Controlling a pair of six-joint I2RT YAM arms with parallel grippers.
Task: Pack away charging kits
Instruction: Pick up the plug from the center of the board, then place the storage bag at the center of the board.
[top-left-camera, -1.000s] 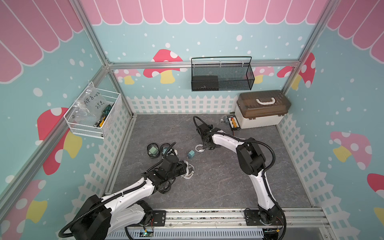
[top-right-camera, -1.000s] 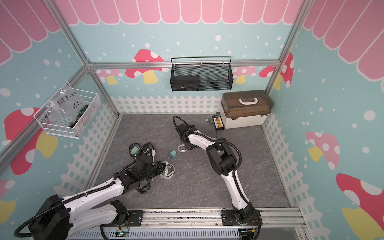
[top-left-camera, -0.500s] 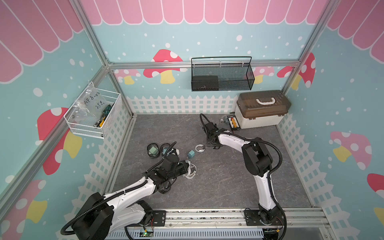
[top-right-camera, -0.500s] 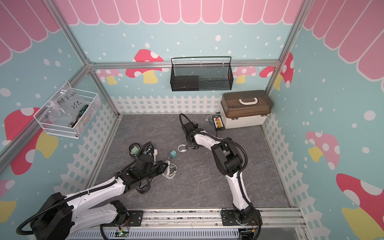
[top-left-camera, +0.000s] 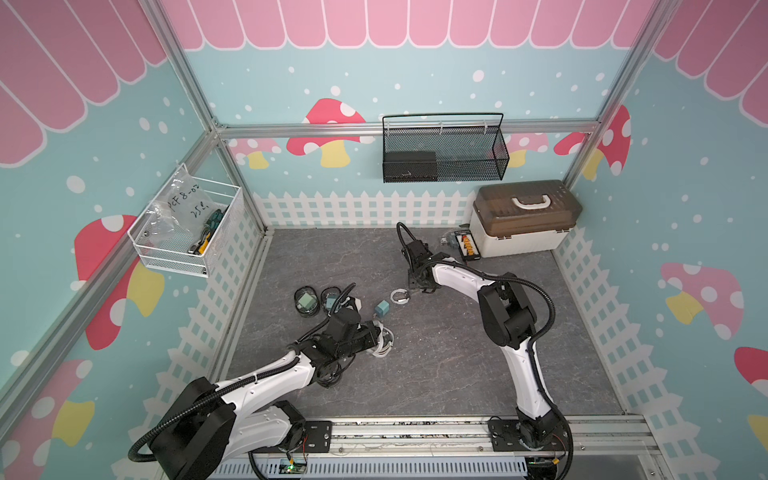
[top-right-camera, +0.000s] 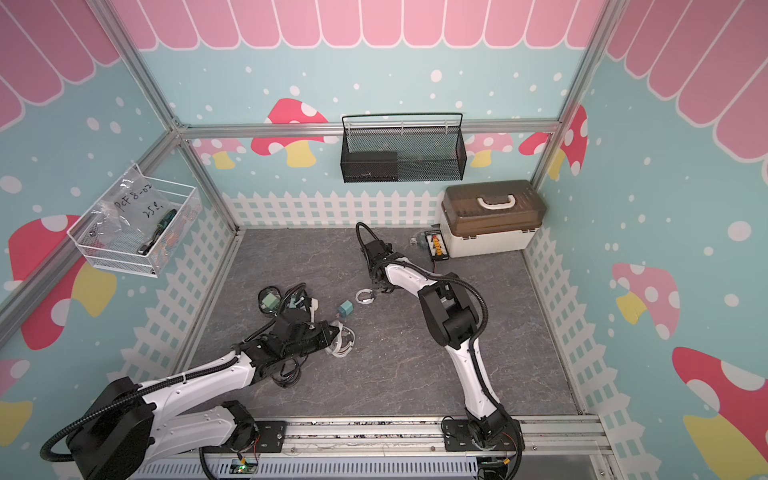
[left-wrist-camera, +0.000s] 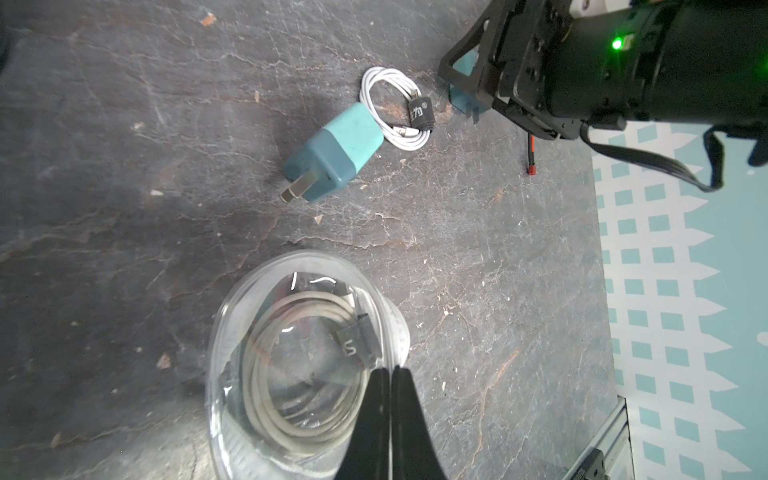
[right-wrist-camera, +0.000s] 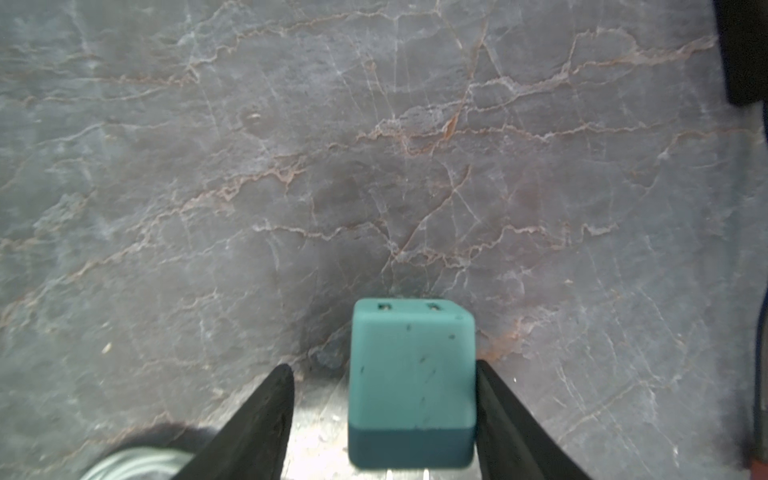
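Observation:
My right gripper (right-wrist-camera: 383, 365) is open low over the grey floor, its jaws either side of a teal cube charger (right-wrist-camera: 411, 374). One finger touches the charger's side and the other stands clear of it. In both top views this gripper (top-left-camera: 415, 284) is just right of a coiled white cable (top-left-camera: 400, 296) and a second, loose teal charger (top-left-camera: 382, 309). My left gripper (left-wrist-camera: 390, 372) is shut on the rim of a clear pouch (left-wrist-camera: 299, 353) that holds a coiled cable. Two black-rimmed pouches (top-left-camera: 306, 300) lie to the left, behind the left arm.
A beige box with a brown lid (top-left-camera: 523, 224) stands at the back right, with a black board with orange connectors (top-left-camera: 467, 247) beside it. A black mesh basket (top-left-camera: 444, 153) hangs on the back wall and a white wire basket (top-left-camera: 187, 232) on the left wall.
My right gripper has moved only a little at the charger, and its jaws have narrowed around it. The left arm has hardly moved.

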